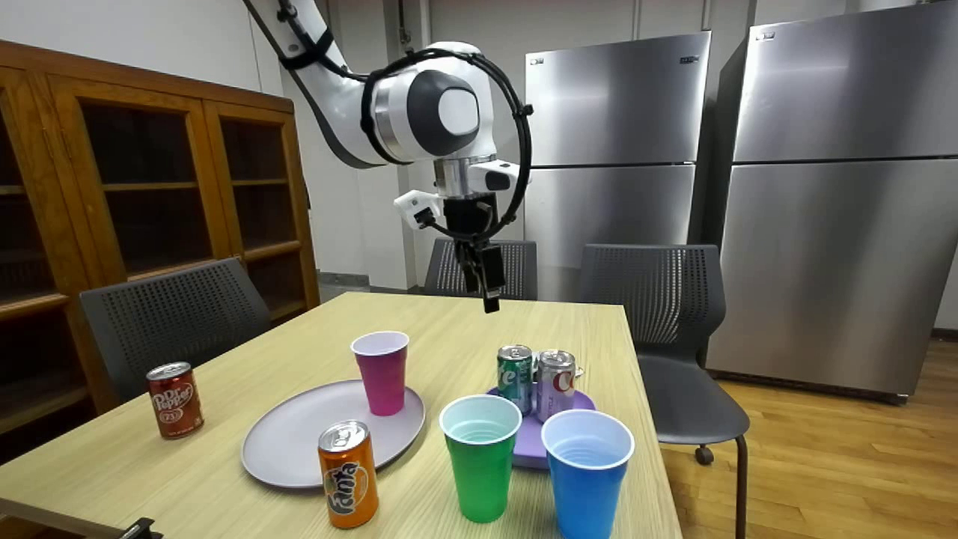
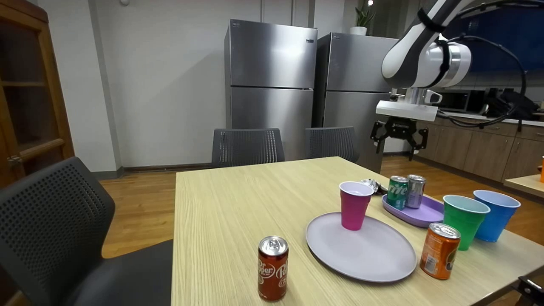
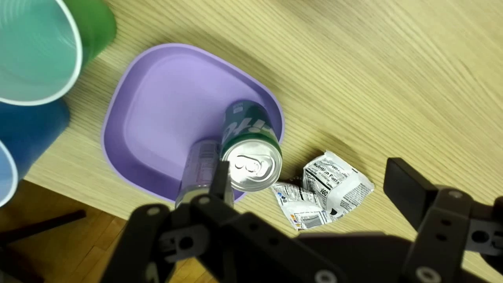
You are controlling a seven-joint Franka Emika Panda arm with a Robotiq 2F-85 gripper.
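"How does your claw [image 2: 394, 152] stand?"

"Fingers [image 3: 406, 188] wide apart, nothing between the pads, and it hangs well above the table [image 2: 238, 204]."

"What's nearest?"

"Crumpled wrapper [image 3: 326, 192], resting on the table just off the purple tray [image 3: 173, 90]. From my wrist view it shows in the gap between the fingertips, so I judge it lies below me, roughly in line with the claw. It's too rumpled for me to call a long axis. I can read 'Nutrition Facts' and '160', no brand."

"Beside it?"

"A green can [image 3: 251, 157], upright on the tray; 'rite' is legible, so I take it for Sprite. The silver can [image 1: 555, 385] next to it shows a red 'C'."

"Farther out?"

"An orange can [image 1: 349, 479] marked 'Fanta' and a dark red can [image 1: 175, 400] marked 'Dr Pepper', both upright on the table."
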